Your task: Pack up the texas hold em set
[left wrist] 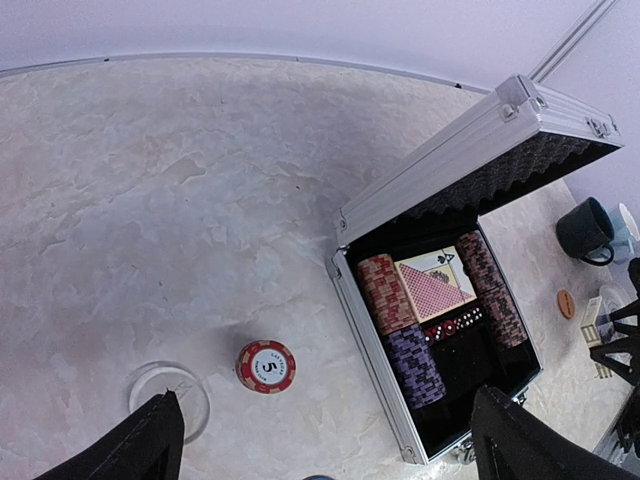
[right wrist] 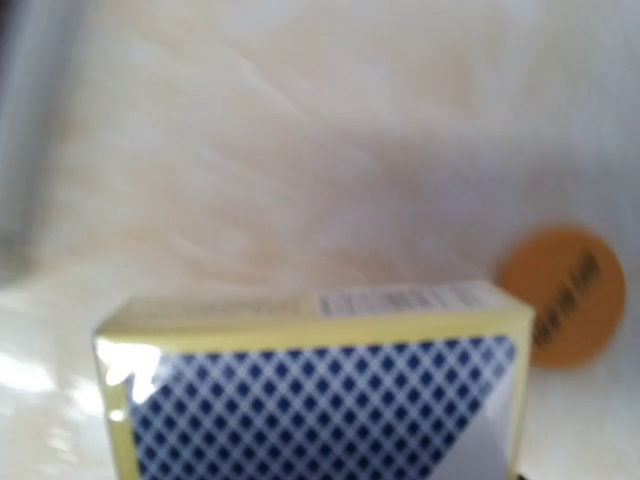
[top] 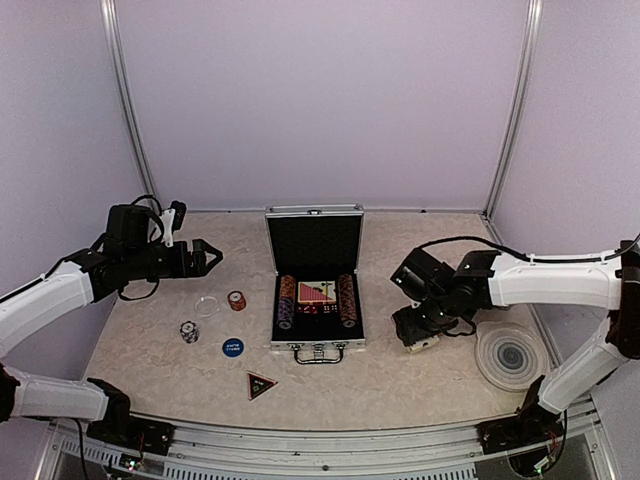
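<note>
At the middle of the table, the silver case (top: pixel 300 345) stood open with its lid upright. Its black inside held rows of chips (left wrist: pixel 400 330) on either side of a red-backed card deck (left wrist: pixel 436 285), which bore a spade mark at one corner. Small red dice (left wrist: pixel 455 325) lay just in front of that deck.

Left of the case, a red chip stack (left wrist: pixel 266 365) showed the numeral "5" on its white centre; the smaller lettering above it was too fine to read. A clear round disc (left wrist: pixel 170 395) lay just left of it. Also left of the case were a second chip stack (top: pixel 189 331), a blue round button (top: pixel 232 347) with unreadable white writing, and a black triangle (top: pixel 260 384) edged in red.

The left gripper (top: pixel 208 257) hung left of the case, fingers spread wide and empty.

Right of the case, the right gripper (top: pixel 422 338) sat low at a blue deck (right wrist: pixel 320 410) with a diamond pattern and a yellow border. The printed strip on the deck's edge was blurred. An orange button (right wrist: pixel 563 297) beside it carried dark writing, also illegible. The right gripper was gripping the deck.
</note>
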{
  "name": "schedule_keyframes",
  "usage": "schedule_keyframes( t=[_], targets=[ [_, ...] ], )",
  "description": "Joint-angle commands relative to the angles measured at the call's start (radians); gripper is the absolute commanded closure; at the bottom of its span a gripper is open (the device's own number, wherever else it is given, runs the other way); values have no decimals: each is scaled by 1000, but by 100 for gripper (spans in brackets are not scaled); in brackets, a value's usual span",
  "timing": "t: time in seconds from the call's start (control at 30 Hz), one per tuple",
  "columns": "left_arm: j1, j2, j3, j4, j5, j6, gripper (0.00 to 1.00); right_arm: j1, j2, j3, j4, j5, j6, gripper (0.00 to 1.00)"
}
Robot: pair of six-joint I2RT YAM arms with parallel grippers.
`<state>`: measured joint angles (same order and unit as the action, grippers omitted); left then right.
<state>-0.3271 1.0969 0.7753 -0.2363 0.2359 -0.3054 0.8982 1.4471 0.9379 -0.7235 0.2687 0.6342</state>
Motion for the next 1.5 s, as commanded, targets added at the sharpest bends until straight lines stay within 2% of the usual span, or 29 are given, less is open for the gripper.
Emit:
schedule_keyframes(
  t=[0.0, 0.6, 0.9, 1.47],
  targets=[
    [-2, 0, 10, 20, 6, 1, 1, 31, 65, 116, -30, 62, -142, 36],
    [-5, -28, 9, 11, -19, 9, 1, 75, 379, 608, 79, -143, -661, 38],
    [-4, -31, 8, 7, -26, 11, 1, 132, 504, 672, 93, -158, -875, 35],
    [-5, -28, 9, 8, -30, 11, 1, 149, 599, 719, 78, -146, -1004, 34]
  ],
)
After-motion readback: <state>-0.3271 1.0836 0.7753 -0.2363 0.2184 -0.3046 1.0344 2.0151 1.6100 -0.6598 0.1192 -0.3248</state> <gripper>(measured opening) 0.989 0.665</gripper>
